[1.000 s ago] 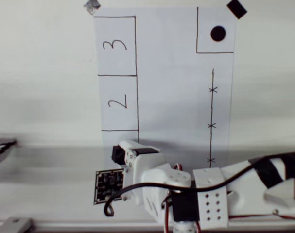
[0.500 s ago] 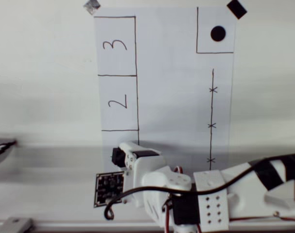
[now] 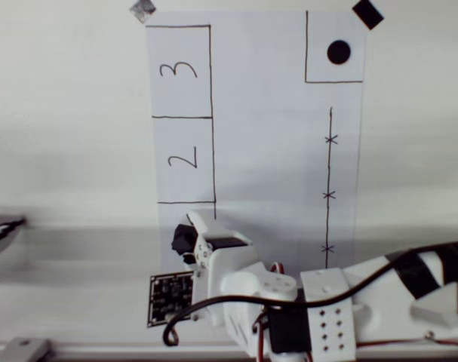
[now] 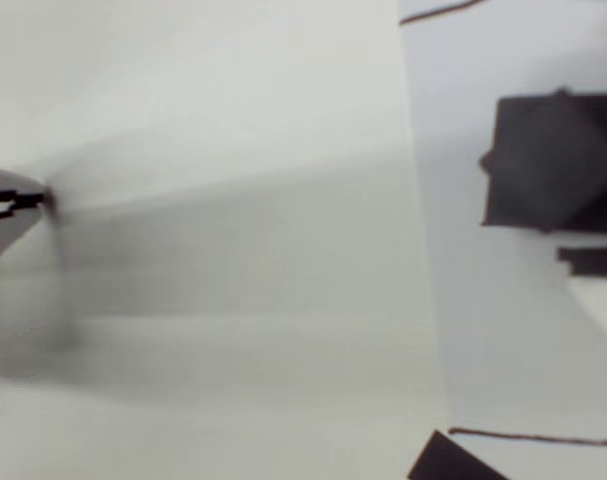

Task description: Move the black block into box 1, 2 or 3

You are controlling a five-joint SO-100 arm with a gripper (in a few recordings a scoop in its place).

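Gripper (image 3: 189, 235) hangs low over the near end of the white paper (image 3: 266, 151), just past box 2 (image 3: 183, 160); its fingers sit on a black block (image 3: 182, 240), though I cannot tell if they clamp it. In the wrist view the block (image 4: 553, 165) lies on the paper between drawn lines. Further out, box 3 (image 3: 179, 72), then the dot square (image 3: 334, 51).

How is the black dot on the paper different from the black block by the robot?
The black dot is round and flat, drawn on the paper; the black block has straight edges and corners. The dot sits inside its own drawn square near the top of the overhead view; the block lies near the bottom, beside the arm. Both are black and sit on the white paper.
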